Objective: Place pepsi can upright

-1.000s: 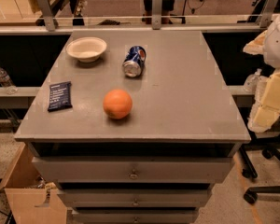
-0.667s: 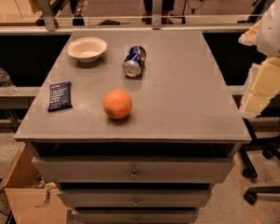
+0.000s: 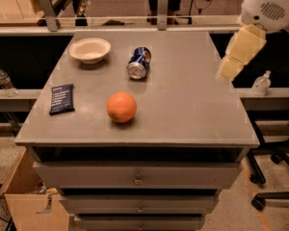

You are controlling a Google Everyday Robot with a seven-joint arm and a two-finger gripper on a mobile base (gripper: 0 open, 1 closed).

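In the camera view, you have the pepsi can (image 3: 138,62) lying on its side on the grey table (image 3: 192,109), toward the far edge, with its silver end turned toward the camera. It sits just right of the white bowl (image 3: 89,50) and beyond the orange (image 3: 121,107), touching neither. A dark snack packet (image 3: 62,98) lies near the left edge. The gripper (image 3: 225,72) hangs at the table's right side, near the far right corner, well apart from the can and carrying nothing that can be seen. Whether it is open or closed cannot be told from here. Assessment: nothing of the task is done; the can is neither grasped, lifted nor stood up. Left for you: bring the gripper across to the can, take hold, turn it onto its base, and release it standing.
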